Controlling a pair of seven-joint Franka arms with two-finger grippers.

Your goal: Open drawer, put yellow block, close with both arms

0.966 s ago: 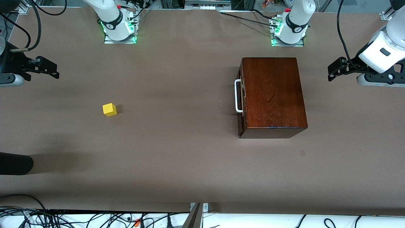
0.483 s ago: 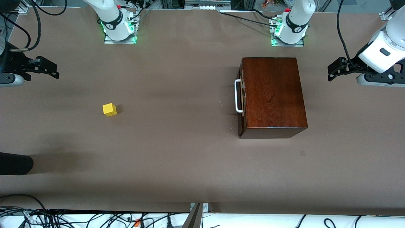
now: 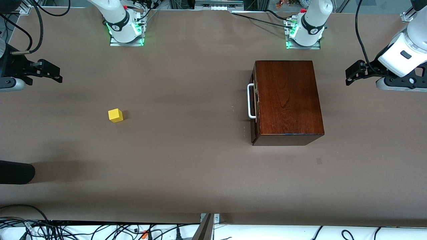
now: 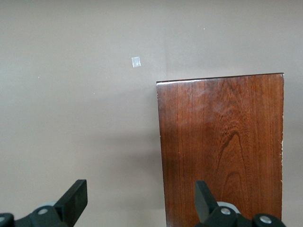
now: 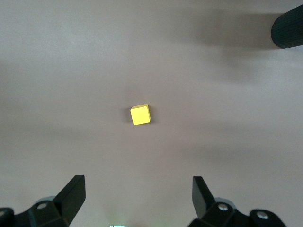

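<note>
The mahogany box (image 3: 287, 100) stands toward the left arm's end of the table. Its drawer is shut, and the white bar handle (image 3: 249, 101) faces the right arm's end. The yellow block (image 3: 115, 115) lies on the table toward the right arm's end. My left gripper (image 3: 348, 76) is open and empty, up in the air past the box's end. The left wrist view shows the box top (image 4: 222, 151) under the left gripper (image 4: 139, 198). My right gripper (image 3: 56, 74) is open and empty, and the right wrist view shows the block (image 5: 140, 115) ahead of the right gripper (image 5: 137, 196).
A black rounded object (image 3: 15, 172) pokes in at the table edge at the right arm's end, nearer the front camera than the block; it also shows in the right wrist view (image 5: 289, 29). A small pale mark (image 3: 319, 161) lies on the table near the box.
</note>
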